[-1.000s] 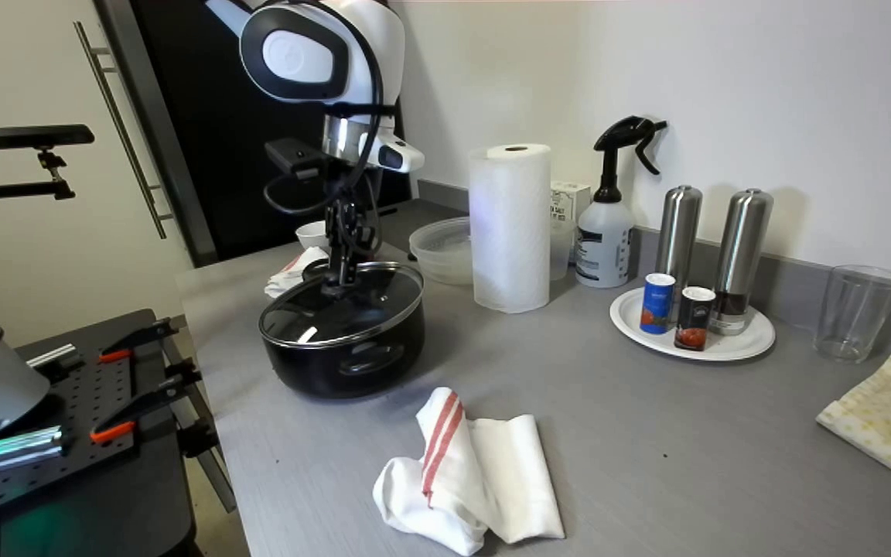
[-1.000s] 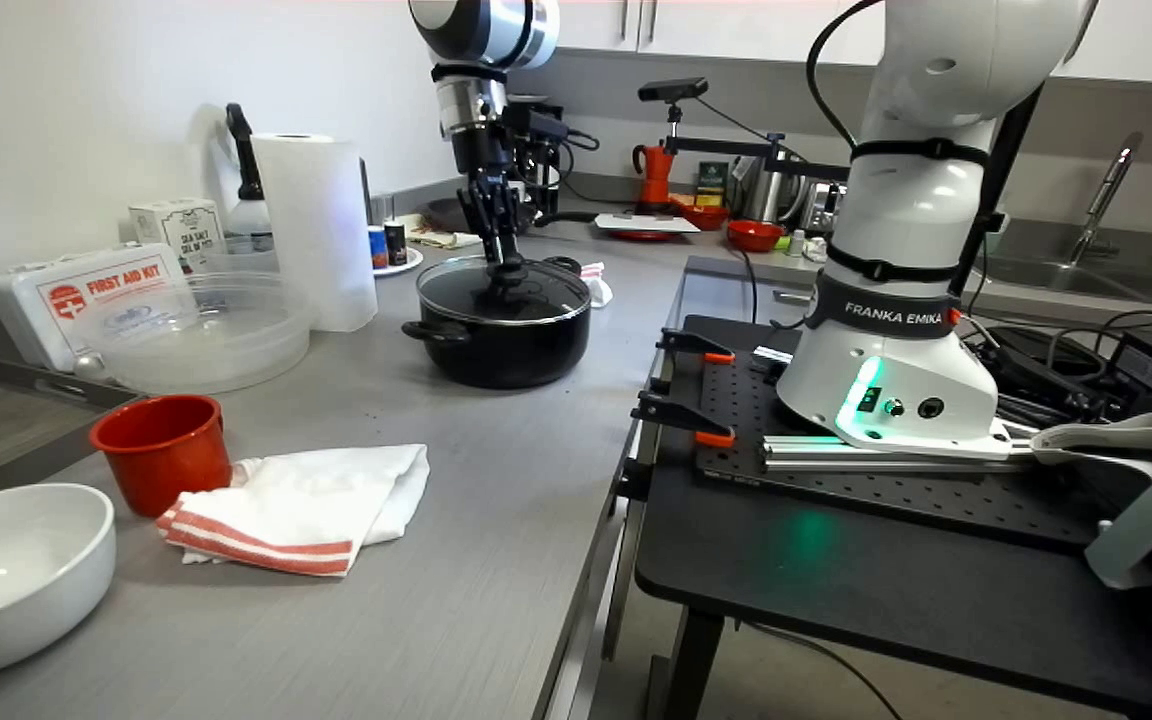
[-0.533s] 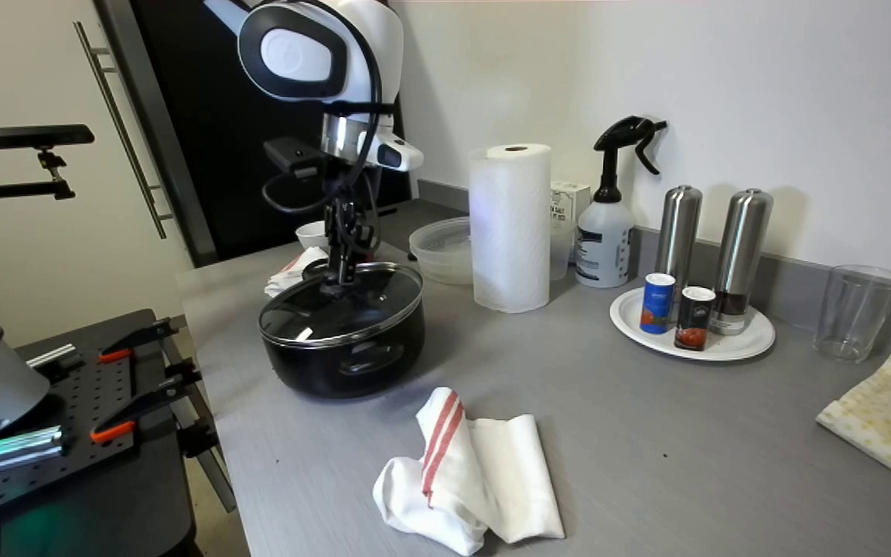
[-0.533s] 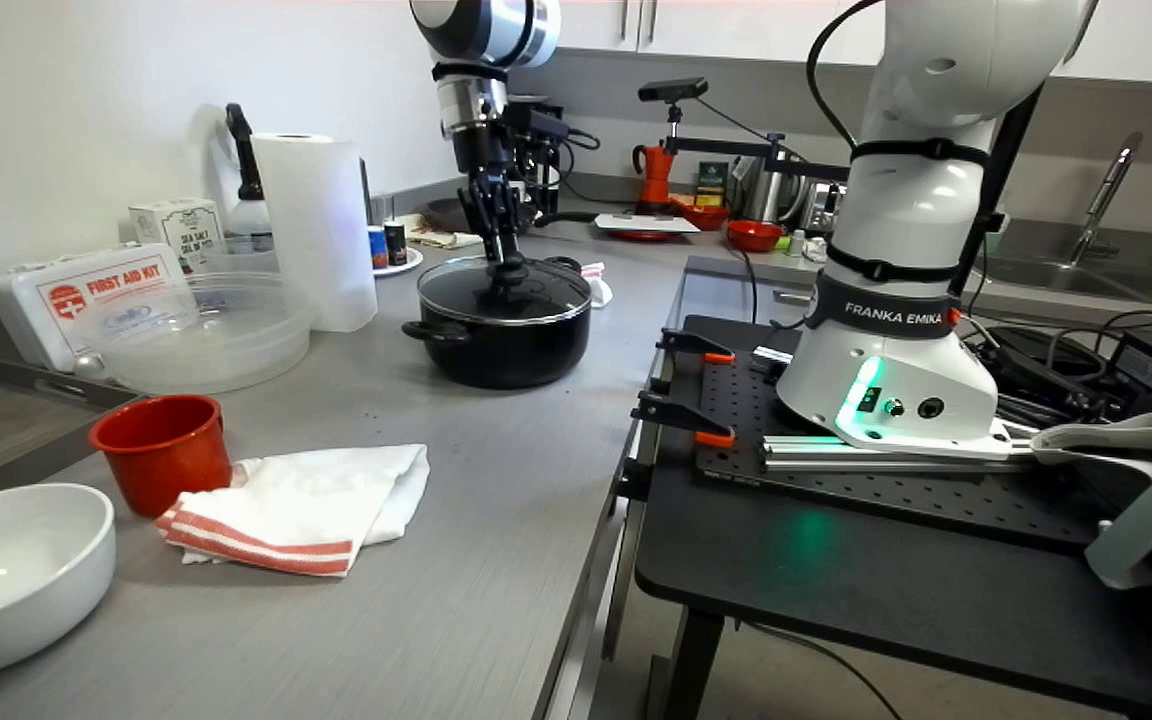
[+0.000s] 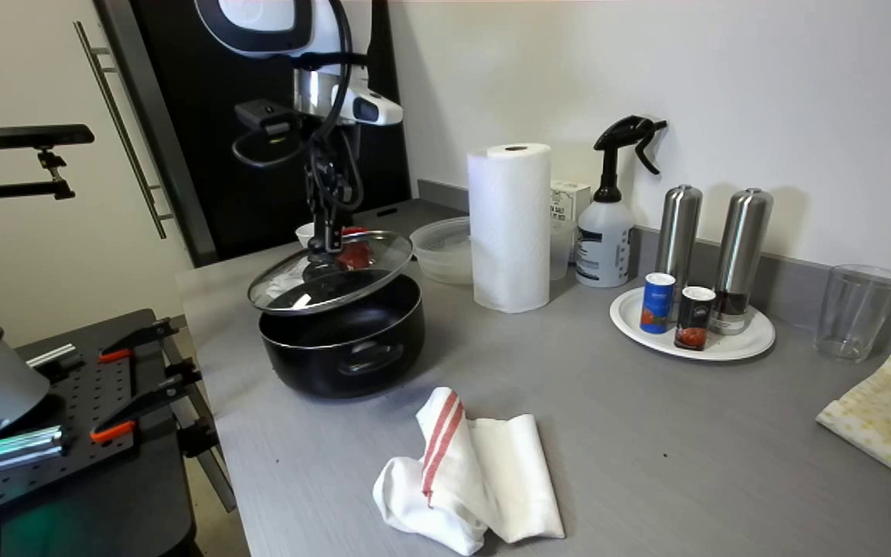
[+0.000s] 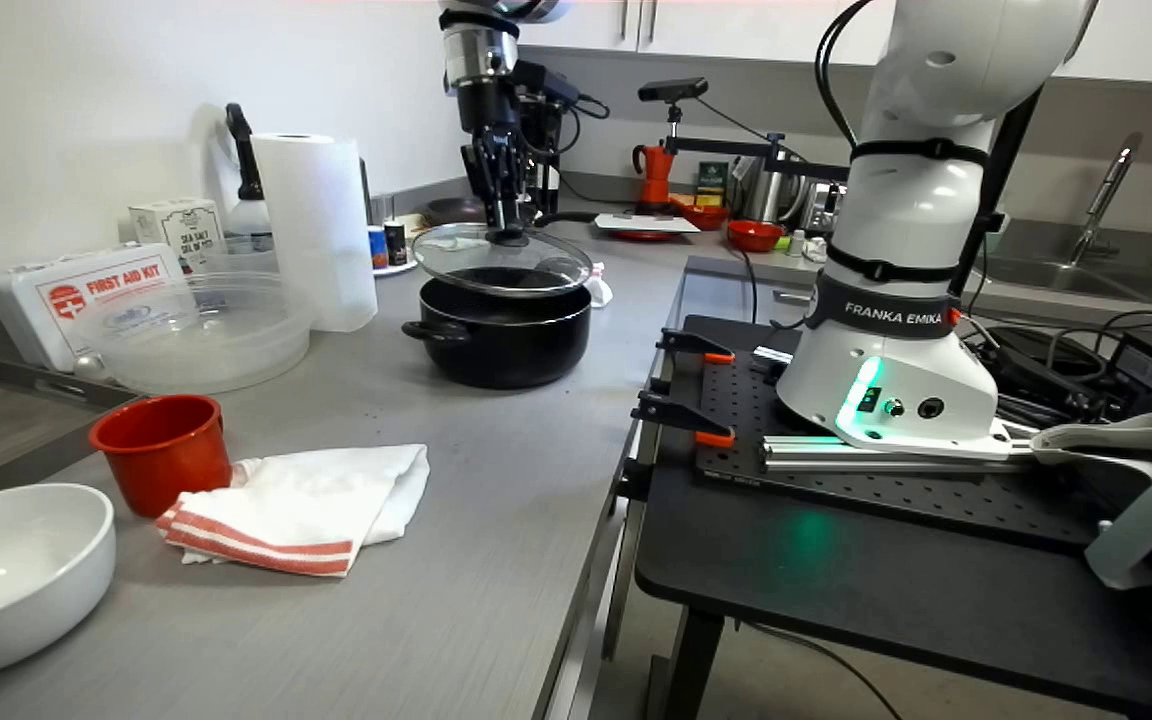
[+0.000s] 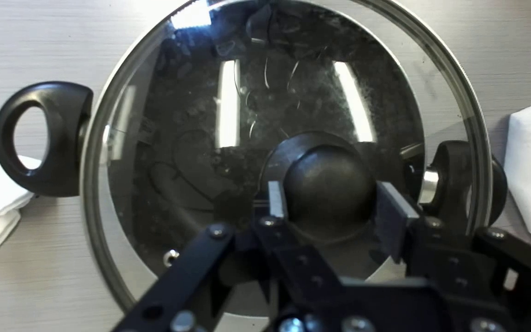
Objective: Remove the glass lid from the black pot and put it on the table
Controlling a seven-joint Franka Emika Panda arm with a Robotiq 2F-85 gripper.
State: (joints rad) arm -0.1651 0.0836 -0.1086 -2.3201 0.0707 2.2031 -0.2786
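Note:
My gripper (image 7: 332,200) is shut on the black centre knob (image 7: 330,184) of the glass lid (image 7: 191,161), with one finger on each side. In both exterior views the glass lid (image 5: 372,271) (image 6: 456,258) hangs slightly tilted from the gripper (image 5: 326,246) (image 6: 506,230), a little above the black pot. The black pot (image 5: 337,363) (image 6: 506,350) stands upright on the grey table (image 5: 608,449) (image 6: 476,490), its mouth showing under the lid. In the wrist view the pot's handle (image 7: 58,138) shows beyond the lid's rim.
A paper towel roll (image 5: 511,232) and a clear plastic container (image 6: 206,340) stand beside the pot. A folded white towel (image 5: 476,472) lies on each side of it; one of them is by a red mug (image 6: 161,455) and white bowl (image 6: 16,580). A plate (image 5: 623,321) holds shakers.
My gripper has risen with the lid held by its knob. The lid has come up off the pot's rim and now hangs above it. The pot has not moved.

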